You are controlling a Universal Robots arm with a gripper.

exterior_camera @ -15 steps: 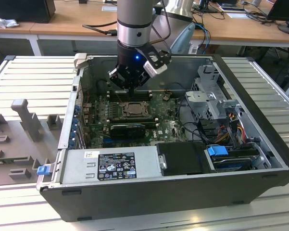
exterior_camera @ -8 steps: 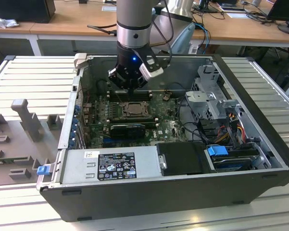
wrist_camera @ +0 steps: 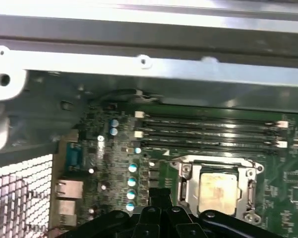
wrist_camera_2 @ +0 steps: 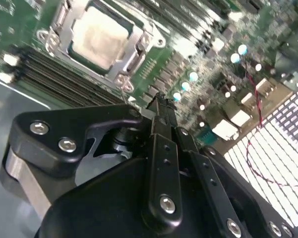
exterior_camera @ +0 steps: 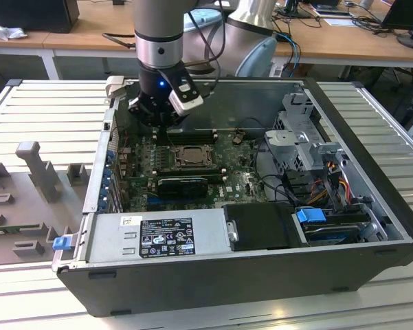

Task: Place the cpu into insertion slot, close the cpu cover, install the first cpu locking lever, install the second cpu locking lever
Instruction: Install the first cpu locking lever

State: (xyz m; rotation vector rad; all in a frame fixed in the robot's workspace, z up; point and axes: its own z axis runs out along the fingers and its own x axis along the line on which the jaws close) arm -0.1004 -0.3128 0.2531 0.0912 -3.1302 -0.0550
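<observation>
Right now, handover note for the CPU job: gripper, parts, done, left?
Gripper: fingers together, holding nothing, hovering above the board just beside the socket.
CPU: seated in the socket, pale face showing through the cover's window in both wrist views.
Done: CPU placed, cover looks down.
Left: can't tell whether either locking lever is latched; check both.
</observation>
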